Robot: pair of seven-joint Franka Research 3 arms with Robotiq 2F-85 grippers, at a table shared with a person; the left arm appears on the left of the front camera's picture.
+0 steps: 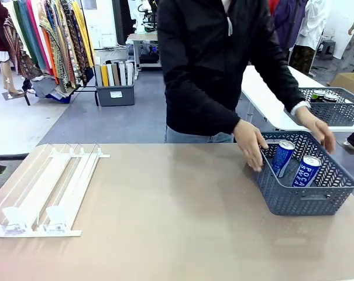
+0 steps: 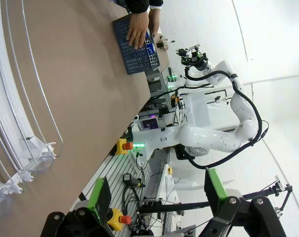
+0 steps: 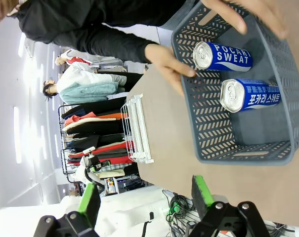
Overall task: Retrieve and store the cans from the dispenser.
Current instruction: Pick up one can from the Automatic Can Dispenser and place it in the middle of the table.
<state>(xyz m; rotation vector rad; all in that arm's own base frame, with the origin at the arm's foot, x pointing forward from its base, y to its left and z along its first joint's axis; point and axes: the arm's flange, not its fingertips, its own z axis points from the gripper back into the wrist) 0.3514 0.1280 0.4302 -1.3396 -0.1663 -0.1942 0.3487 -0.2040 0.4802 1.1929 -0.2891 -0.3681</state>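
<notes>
Two blue-and-white Pocari Sweat cans (image 1: 282,158) (image 1: 308,171) lean inside a blue-grey mesh basket (image 1: 294,202) on the table's right. The right wrist view looks down on the same cans (image 3: 223,55) (image 3: 250,95) in the basket (image 3: 238,155). A person's hands (image 1: 251,143) (image 1: 320,130) hold the basket's far rim. The white-and-clear dispenser (image 1: 48,187) lies flat at the left, its lanes bare. My left gripper (image 2: 159,192) is open, high off the table's side, with the dispenser (image 2: 11,128) at its left. My right gripper (image 3: 145,195) is open off to the side of the basket.
A second mesh basket (image 1: 334,105) with cans stands on a white table behind the person. Bare tan tabletop (image 1: 165,216) stretches between dispenser and basket. The right arm (image 2: 213,133) stands raised in the left wrist view. Clothes racks (image 1: 48,41) line the back.
</notes>
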